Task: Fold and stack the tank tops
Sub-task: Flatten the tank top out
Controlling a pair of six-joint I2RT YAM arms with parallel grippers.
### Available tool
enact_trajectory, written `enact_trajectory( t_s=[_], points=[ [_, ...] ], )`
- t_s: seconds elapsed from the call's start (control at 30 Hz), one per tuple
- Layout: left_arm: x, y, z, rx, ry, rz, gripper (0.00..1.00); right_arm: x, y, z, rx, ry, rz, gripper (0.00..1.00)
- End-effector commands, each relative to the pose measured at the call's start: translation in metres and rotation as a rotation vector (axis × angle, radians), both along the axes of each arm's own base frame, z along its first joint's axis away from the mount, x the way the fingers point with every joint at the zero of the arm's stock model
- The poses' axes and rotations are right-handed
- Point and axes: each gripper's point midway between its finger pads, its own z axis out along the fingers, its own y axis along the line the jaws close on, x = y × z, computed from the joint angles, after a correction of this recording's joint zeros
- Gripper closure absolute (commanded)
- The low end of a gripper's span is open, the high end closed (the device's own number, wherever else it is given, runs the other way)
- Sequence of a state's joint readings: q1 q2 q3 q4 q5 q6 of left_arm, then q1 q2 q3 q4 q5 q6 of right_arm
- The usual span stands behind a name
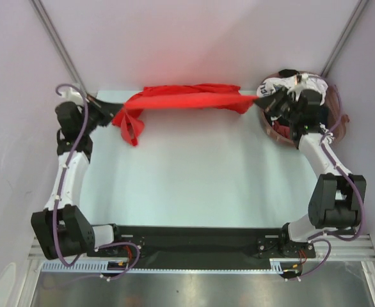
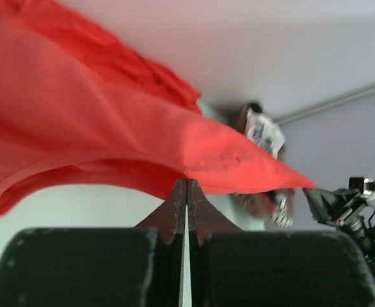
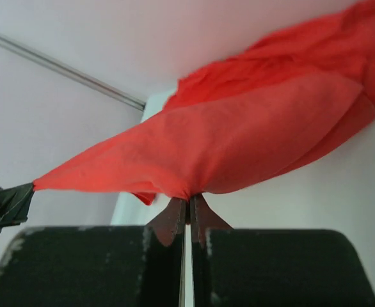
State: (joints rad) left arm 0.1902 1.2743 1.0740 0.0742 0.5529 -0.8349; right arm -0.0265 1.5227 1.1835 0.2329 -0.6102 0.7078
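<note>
Round brownish basket [image 1: 342,121] at the far right corner holds a white printed tank top [image 1: 288,84], partly hidden by the arm. Left gripper [image 1: 103,105] and right gripper [image 1: 263,102] are both pinched tight on the red tank top [image 1: 187,97], which stretches between them along the table [image 1: 194,185] far edge. Thin, wrinkled cloth, strap loops hanging at the left end.
</note>
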Motion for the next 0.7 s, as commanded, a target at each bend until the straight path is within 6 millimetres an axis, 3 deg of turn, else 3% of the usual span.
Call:
enact_trajectory(
  t_s=[0.0,0.07,0.1,0.13,0.17,0.2,0.23,0.27,0.33,0.37,0.43,0.53,0.63,0.67],
  points=[
    [-0.037,-0.022,0.015,0.103,-0.167,-0.039,1.00,-0.045,-0.003,0.066,-0.009,-0.271,-0.010,1.00],
    [-0.051,-0.035,-0.004,0.104,-0.139,-0.063,1.00,-0.055,-0.004,0.022,-0.016,-0.178,-0.017,1.00],
    [-0.057,-0.038,-0.034,0.093,-0.079,-0.067,1.00,-0.063,-0.004,0.017,-0.018,-0.174,-0.020,1.00],
    [-0.063,-0.044,-0.045,0.085,-0.061,-0.082,1.00,-0.068,-0.004,0.009,-0.023,-0.165,-0.022,1.00],
    [-0.070,-0.046,-0.052,0.078,-0.055,-0.082,1.00,-0.076,-0.005,-0.020,-0.025,-0.096,-0.027,1.00],
    [-0.076,-0.047,-0.064,0.071,-0.028,-0.084,1.00,-0.082,-0.006,-0.031,-0.031,-0.072,-0.032,1.00],
    [-0.083,-0.047,-0.089,0.070,0.028,-0.079,1.00,-0.092,-0.008,-0.032,-0.038,-0.072,-0.050,1.00],
    [-0.090,-0.046,-0.096,0.072,0.047,-0.066,1.00,-0.101,-0.009,-0.057,-0.051,-0.002,-0.056,1.00],
    [-0.104,-0.047,-0.126,0.073,0.123,-0.069,1.00,-0.117,-0.014,-0.064,-0.068,0.019,-0.089,1.00],
    [-0.110,-0.045,-0.132,0.075,0.137,-0.059,1.00,-0.129,-0.014,-0.087,-0.082,0.084,-0.089,1.00],
    [-0.126,-0.044,-0.165,0.067,0.252,-0.050,1.00,-0.142,-0.015,-0.101,-0.101,0.124,-0.088,1.00],
    [-0.145,-0.043,-0.198,0.054,0.369,-0.031,1.00,-0.169,-0.021,-0.140,-0.144,0.257,-0.118,1.00],
    [-0.162,-0.042,-0.218,0.034,0.442,-0.011,1.00,-0.190,-0.025,-0.169,-0.160,0.354,-0.133,1.00],
    [-0.165,-0.042,-0.215,0.026,0.429,-0.003,1.00,-0.198,-0.026,-0.179,-0.164,0.404,-0.139,1.00]
  ],
)
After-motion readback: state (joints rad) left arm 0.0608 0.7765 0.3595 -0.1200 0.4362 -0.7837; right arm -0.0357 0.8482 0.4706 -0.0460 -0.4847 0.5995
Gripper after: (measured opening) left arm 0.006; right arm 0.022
